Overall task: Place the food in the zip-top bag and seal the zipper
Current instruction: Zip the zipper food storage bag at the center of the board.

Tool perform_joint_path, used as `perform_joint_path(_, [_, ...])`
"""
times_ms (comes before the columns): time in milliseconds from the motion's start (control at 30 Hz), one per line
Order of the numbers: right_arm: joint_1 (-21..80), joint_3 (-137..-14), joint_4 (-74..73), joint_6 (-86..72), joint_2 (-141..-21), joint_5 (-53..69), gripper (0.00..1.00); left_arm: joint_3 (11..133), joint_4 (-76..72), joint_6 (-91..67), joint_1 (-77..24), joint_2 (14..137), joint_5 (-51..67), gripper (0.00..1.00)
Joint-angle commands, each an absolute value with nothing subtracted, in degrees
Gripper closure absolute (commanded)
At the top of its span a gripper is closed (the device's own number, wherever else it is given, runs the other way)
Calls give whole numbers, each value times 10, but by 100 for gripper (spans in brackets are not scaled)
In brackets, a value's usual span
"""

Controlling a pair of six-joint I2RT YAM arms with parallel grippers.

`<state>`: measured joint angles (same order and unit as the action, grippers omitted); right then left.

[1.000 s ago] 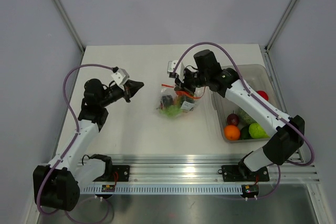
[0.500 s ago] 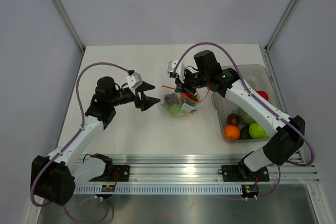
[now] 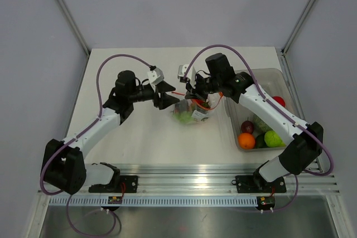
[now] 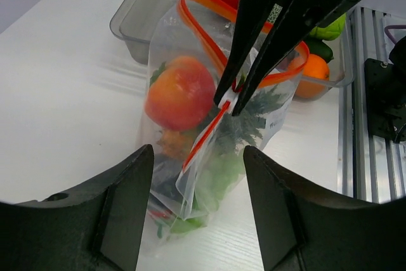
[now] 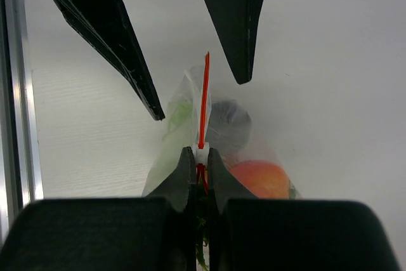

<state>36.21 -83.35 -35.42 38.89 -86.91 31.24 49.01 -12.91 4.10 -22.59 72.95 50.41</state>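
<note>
Left pincer, right pincer: two; zip-top bag: one; bin: one

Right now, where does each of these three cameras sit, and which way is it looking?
Top: above and behind the arm bases, looking down on the table; both arms show.
Left wrist: on the left arm, looking past its open left fingers at the zip-top bag.
Right wrist: on the right arm, facing the opposite way; its right fingers pinch the zipper.
Shared: both wrist views show the zip-top bag and the other arm's fingers.
</note>
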Motion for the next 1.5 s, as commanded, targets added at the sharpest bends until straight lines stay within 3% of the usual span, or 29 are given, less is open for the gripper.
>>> perform_joint_path(0, [361,-867,-344,384,-867,340,100,533,-152,44,-245,744,526,41])
perform_joint_path(67, [361,-873,-351,382,-871,342,100,539,-139,54,-250,754,551,50])
perform_joint_path(133, [361,-876,-353,384,-874,340,100,539,-138,56,-255,754,568,69])
perform_joint_path(167, [362,-877,-353,385,-874,339,100,538,-135,61,-256,752,579,97])
perform_joint_path(233, [360,-880,-355,383,-875,336,89,532,-133,62,-257,750,578,100])
perform_joint_path(267, [361,-882,-357,381,-875,335,69,529,-128,69,-257,744,577,100])
perform_joint_path(333, [361,-886,-357,381,-875,331,54,521,-130,73,-257,738,568,100])
perform_joint_path(500, [361,-890,-355,382,-881,328,44,508,-137,76,-257,722,562,100])
perform_joint_path(600, [361,-908,-380,389,-896,333,43,508,-137,76,-257,720,558,100])
perform_joint_path(933, [361,-914,-407,395,-904,342,59,511,-134,75,-256,716,552,100])
perform_joint_path(1167, [361,-906,-403,398,-896,333,99,507,-136,74,-254,706,538,100])
perform_joint_path(1333, [361,-889,-384,389,-871,303,100,461,-249,4,-209,679,534,100])
perform_joint_path(1467, [360,-872,-372,387,-856,298,100,460,-215,16,-189,665,478,100])
